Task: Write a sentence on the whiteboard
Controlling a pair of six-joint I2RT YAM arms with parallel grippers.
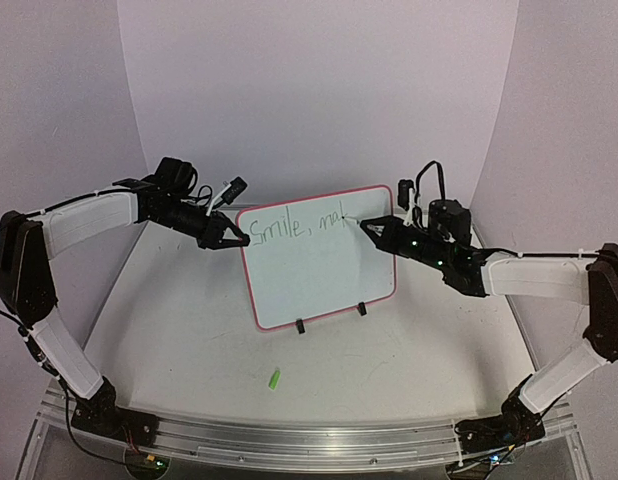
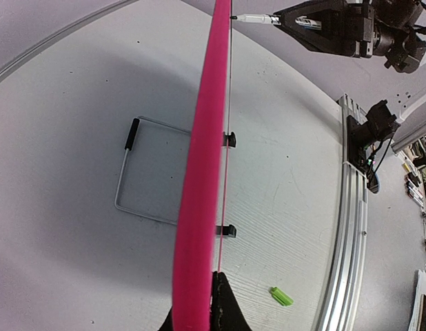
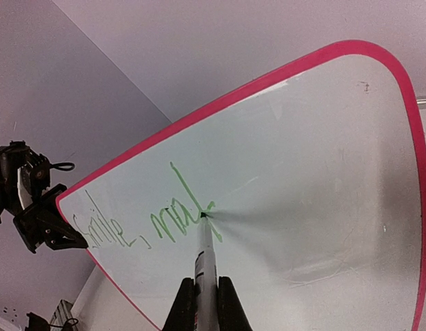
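i see the whiteboard [image 1: 319,260] standing nearly upright in the middle of the table [image 1: 189,340], leaning back a little, propped on two small black clip feet [image 1: 300,326] at its lower edge. it is a flat, smooth white rectangle with rounded corners and a thin pink-red rim; from the left wrist view that rim is a single bright strip seen edge-on. the left gripper [image 1: 232,240] is pressed together on the board's left edge near the top corner, its dark fingers [image 2: 223,310] pinching the rim. the right gripper [image 3: 205,298] is clamped on a slim marker [image 3: 205,252] with a pale barrel, and the marker's tip touches the board face. the green writing [image 1: 294,228] runs along the top of the board in thin, loose letters: "smile," and then the start of a second word, "ma" plus one more stroke, ending right at the tip. the lower two thirds of the board face are bare white. behind the board a thin wire frame [image 2: 140,172] with one black end lies flat on the table. a small bright green cap [image 1: 274,378] lies in front, well apart from the feet. the table is matte white and lightly scuffed, with a ribbed metal rail [image 1: 289,435] along its near edge and a flat pale wall behind, with open table to both sides of the board.
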